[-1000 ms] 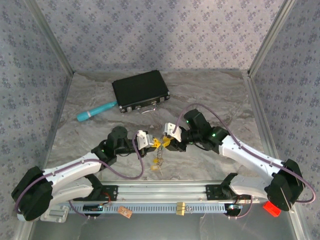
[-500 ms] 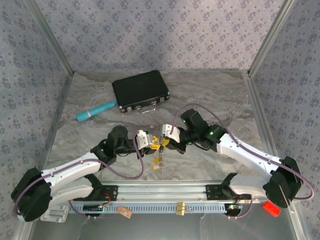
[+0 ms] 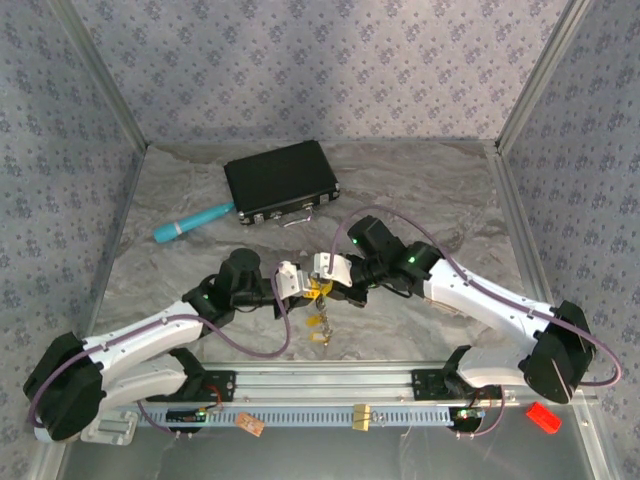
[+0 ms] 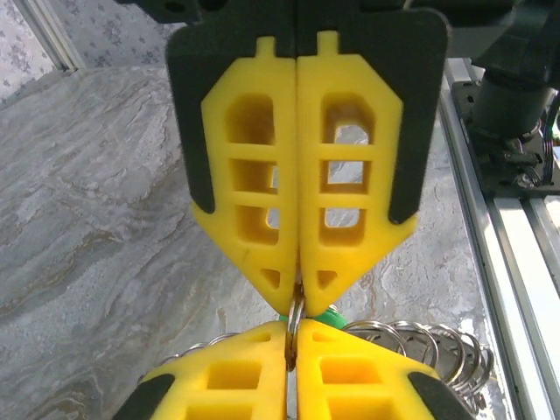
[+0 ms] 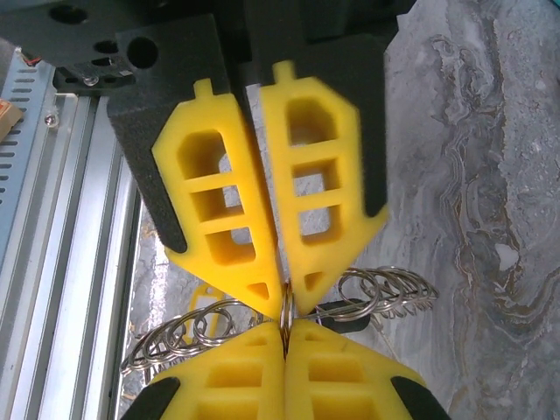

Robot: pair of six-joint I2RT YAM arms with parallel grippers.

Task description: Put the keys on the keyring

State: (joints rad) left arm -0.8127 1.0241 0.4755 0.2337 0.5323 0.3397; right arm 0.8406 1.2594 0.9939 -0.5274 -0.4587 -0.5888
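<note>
Over the table's middle, my left gripper (image 3: 305,286) and right gripper (image 3: 327,279) meet tip to tip. The right is shut and the left is closing on the same thin metal keyring (image 4: 296,322), which I see edge-on between the yellow fingertips (image 5: 262,284). From the keyring (image 5: 284,311) a bunch of small split rings (image 5: 175,337) fans out to both sides. A green key head (image 4: 327,315) peeks out behind the left gripper's tips. A black key head (image 5: 343,316) and a yellow tag (image 5: 206,301) hang under the right gripper's tips. The keys (image 3: 322,326) dangle below the grippers in the top view.
A black rectangular case (image 3: 280,182) lies at the back, with a teal stick (image 3: 192,222) to its left. The aluminium rail (image 3: 330,385) runs along the near edge, in front of the hanging bunch. A small red object (image 3: 541,417) sits at the front right.
The right gripper has shut. The left gripper's jaws parted briefly and are closing again. The hanging bunch now dangles slightly lower.
</note>
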